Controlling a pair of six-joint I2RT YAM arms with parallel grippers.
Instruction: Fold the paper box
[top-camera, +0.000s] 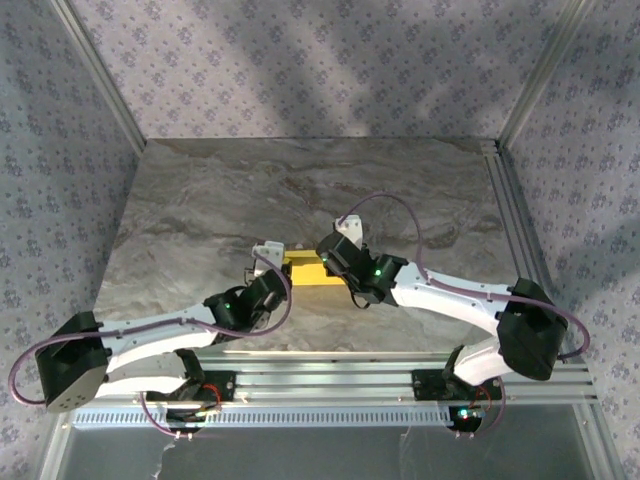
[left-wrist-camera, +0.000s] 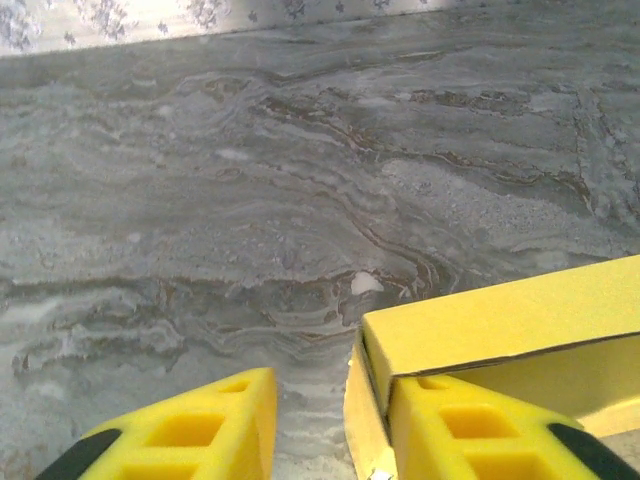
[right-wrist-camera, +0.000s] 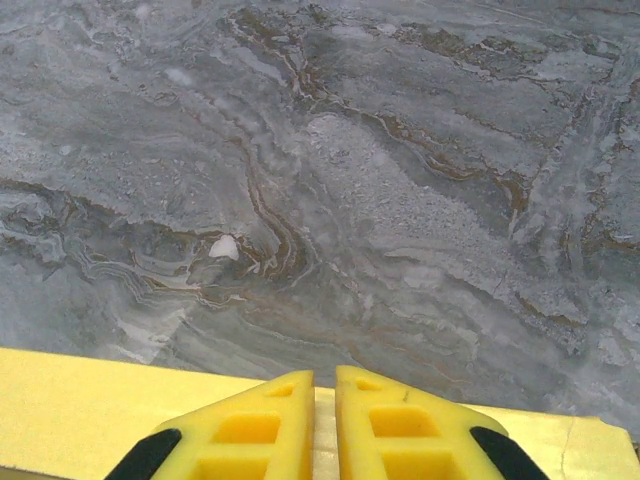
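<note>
Grey marbled table (top-camera: 200, 215) carrying the yellow paper box (top-camera: 306, 270), folded, near-centre between both arms. Left tool (left-wrist-camera: 328, 400): released, fingers apart at the box's left end. Right tool (right-wrist-camera: 323, 385): clenched, fingers almost touching over the box.

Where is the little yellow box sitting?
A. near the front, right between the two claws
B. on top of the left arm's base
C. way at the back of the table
A: the top view shows the paper box on the table near the front, with the left claw at one end and the right claw over the other.
</note>
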